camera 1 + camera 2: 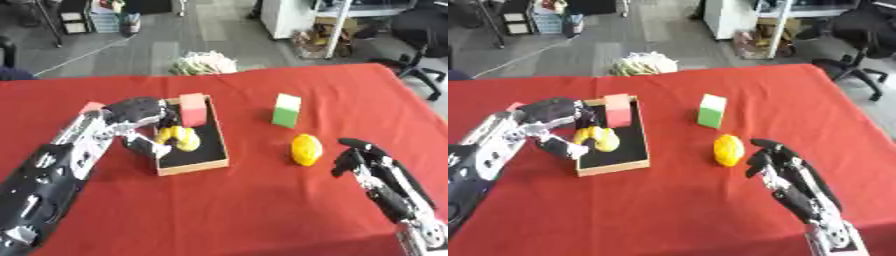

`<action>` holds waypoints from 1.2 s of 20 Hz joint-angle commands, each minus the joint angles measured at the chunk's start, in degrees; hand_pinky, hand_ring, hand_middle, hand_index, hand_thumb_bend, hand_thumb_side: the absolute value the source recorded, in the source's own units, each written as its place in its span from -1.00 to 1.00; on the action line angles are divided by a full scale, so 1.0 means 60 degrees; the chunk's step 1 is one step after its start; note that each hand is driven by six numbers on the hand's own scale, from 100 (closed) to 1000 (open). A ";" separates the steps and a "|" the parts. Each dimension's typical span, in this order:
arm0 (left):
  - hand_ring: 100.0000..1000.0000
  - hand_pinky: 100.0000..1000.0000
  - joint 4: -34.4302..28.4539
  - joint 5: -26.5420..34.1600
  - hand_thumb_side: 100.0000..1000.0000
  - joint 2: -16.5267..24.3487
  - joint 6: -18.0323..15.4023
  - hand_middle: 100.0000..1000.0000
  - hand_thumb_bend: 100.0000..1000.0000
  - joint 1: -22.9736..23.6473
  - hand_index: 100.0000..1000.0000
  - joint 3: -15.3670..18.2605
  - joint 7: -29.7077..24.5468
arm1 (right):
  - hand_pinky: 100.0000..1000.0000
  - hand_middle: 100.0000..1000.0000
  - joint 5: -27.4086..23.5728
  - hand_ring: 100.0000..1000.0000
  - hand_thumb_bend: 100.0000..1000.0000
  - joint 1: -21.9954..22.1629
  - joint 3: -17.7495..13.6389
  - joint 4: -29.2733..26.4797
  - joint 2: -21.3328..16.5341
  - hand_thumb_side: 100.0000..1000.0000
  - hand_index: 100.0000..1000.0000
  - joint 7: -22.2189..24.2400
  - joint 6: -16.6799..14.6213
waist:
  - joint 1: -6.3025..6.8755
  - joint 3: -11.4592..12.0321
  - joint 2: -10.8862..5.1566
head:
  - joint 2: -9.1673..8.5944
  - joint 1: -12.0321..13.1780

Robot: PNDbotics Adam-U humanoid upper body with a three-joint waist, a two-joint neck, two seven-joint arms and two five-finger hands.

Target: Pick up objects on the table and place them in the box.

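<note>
The left hand covered the near-left wall of the box, and whether its curled fingers touched the yellow object inside the box was too blurred to tell. A small pink thing left of the box was mostly hidden behind the left arm. Right of the box, the right hand was blurred, its forearm cut off by the bottom edge.
</note>
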 commanded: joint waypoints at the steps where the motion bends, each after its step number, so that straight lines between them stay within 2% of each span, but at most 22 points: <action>1: 0.04 0.26 0.0237 -0.0574 -0.60 -0.0117 0.0042 0.06 -1.00 -0.0158 0.45 0.0152 0.0334 | 0.10 -0.02 -0.0071 -0.11 -1.00 -0.0057 0.0005 -0.0066 -0.0037 -0.13 0.60 0.0044 -0.0026 | -0.0130 -0.0019 -0.0205 | -0.0034 0.0028; 4: 0.14 0.33 0.0343 -0.0905 -0.54 -0.0113 0.0011 0.16 -1.00 -0.0096 0.52 0.0144 0.0334 | 0.10 -0.02 -0.0073 -0.11 -1.00 -0.0069 -0.0008 -0.0073 -0.0016 -0.12 0.60 0.0046 -0.0022 | -0.0125 -0.0016 -0.0198 | -0.0034 0.0011; 5: 0.22 0.38 0.0329 -0.0953 -0.28 -0.0076 -0.0024 0.26 -1.00 -0.0077 0.58 0.0137 0.0270 | 0.10 -0.02 -0.0068 -0.11 -1.00 -0.0067 -0.0017 -0.0073 -0.0016 -0.12 0.60 0.0041 -0.0019 | -0.0122 -0.0006 -0.0195 | -0.0034 0.0002; 11: 0.43 0.54 -0.0364 -0.0609 0.25 0.0433 -0.0294 0.52 -1.00 -0.0070 0.71 -0.0093 -0.0520 | 0.10 -0.02 -0.0030 -0.11 -1.00 -0.0067 -0.0058 -0.0078 -0.0030 -0.12 0.60 0.0007 -0.0014 | -0.0074 0.0064 -0.0178 | -0.0034 -0.0057; 14: 0.49 0.59 -0.0798 -0.0272 0.39 0.0718 -0.0387 0.60 -1.00 -0.0085 0.75 -0.0274 -0.0974 | 0.10 -0.02 -0.0010 -0.11 -1.00 -0.0067 -0.0062 -0.0078 -0.0035 -0.12 0.60 0.0007 -0.0010 | -0.0051 0.0106 -0.0174 | -0.0034 -0.0089; 16: 0.48 0.58 -0.0974 -0.0118 0.31 0.0823 -0.0324 0.59 -1.00 -0.0072 0.75 -0.0306 -0.1172 | 0.10 -0.02 0.0000 -0.11 -1.00 -0.0064 -0.0067 -0.0076 -0.0038 -0.12 0.60 0.0003 -0.0009 | -0.0046 0.0130 -0.0176 | -0.0034 -0.0095; 20: 0.48 0.58 -0.0894 -0.0198 -0.08 0.0793 0.0007 0.57 -1.00 -0.0017 0.74 -0.0263 -0.0952 | 0.10 -0.02 0.0007 -0.11 -1.00 -0.0054 -0.0060 -0.0069 -0.0037 -0.12 0.61 0.0008 -0.0015 | -0.0065 0.0141 -0.0188 | -0.0034 -0.0110; 24: 0.48 0.58 -0.0624 -0.0637 -0.09 0.0686 0.0106 0.57 -1.00 0.0010 0.74 -0.0251 -0.0409 | 0.10 -0.02 0.0009 -0.11 -1.00 -0.0040 -0.0059 -0.0061 -0.0037 -0.12 0.61 0.0012 -0.0024 | -0.0076 0.0137 -0.0191 | -0.0034 -0.0109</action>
